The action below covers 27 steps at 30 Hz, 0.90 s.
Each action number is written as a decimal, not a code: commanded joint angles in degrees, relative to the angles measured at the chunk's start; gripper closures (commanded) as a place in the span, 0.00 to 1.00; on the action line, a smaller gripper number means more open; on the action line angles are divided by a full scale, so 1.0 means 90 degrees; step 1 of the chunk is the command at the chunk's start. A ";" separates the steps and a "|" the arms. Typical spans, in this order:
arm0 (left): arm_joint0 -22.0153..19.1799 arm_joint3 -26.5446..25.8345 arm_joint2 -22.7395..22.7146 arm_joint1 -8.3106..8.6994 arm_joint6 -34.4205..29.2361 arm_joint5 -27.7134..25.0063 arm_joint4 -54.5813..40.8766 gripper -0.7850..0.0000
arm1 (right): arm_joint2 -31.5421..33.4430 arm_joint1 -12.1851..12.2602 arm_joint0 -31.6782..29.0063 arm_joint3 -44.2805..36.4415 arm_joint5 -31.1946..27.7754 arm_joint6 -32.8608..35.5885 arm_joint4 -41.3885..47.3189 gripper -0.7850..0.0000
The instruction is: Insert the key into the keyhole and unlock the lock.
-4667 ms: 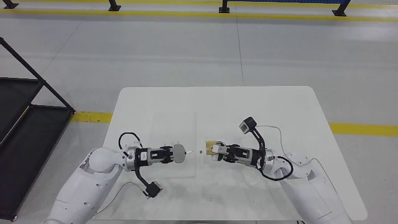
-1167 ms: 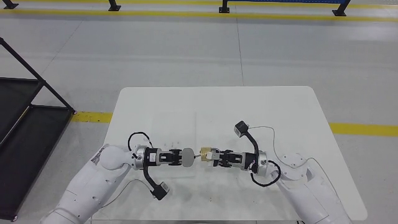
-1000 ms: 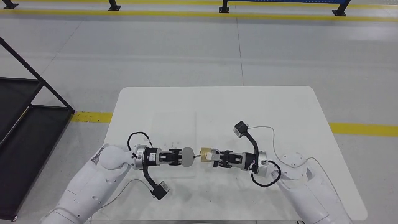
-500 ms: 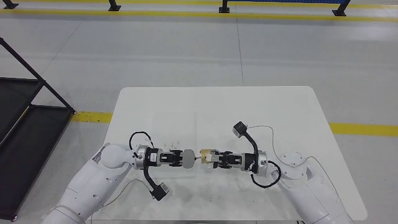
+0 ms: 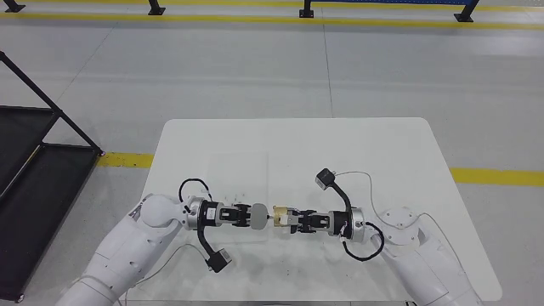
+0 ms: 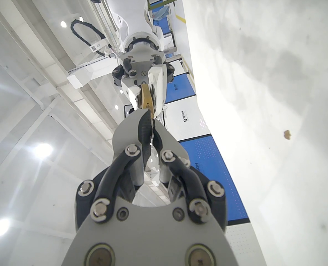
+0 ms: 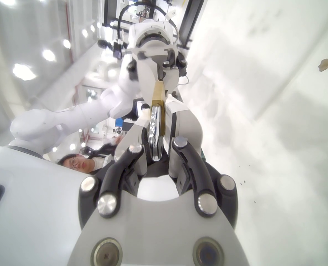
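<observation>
My right gripper (image 5: pixel 286 218) is shut on a brass padlock (image 5: pixel 280 216) and holds it well above the white table (image 5: pixel 382 153), near its front middle. The lock's chrome shackle (image 7: pixel 155 128) lies between the right fingers and its brass body (image 7: pixel 158 95) points at the other arm. My left gripper (image 5: pixel 257 216) faces it from the left, shut on a small key (image 5: pixel 269 216). In the top view, my left gripper (image 6: pixel 150 124) sits just short of the padlock (image 6: pixel 146 99). The key's tip is at the lock's face; how deep it sits is hidden.
A small tan crumb (image 6: pixel 287 134) lies on the table beside the grippers, and the crumb (image 7: pixel 325 64) is also in the right wrist view. A black rack (image 5: pixel 34 161) stands on the floor left of the table. Bare tabletop stretches behind the arms.
The two grippers have closed the gap. The right arm slid left with the padlock and the left edged right, so key and lock now meet.
</observation>
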 commanded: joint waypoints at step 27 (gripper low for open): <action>-0.0133 0.0025 0.0274 -0.0027 -0.0167 0.0138 0.0010 1.00 | -0.0019 0.0004 0.0003 -0.0010 0.0022 0.0012 -0.0007 1.00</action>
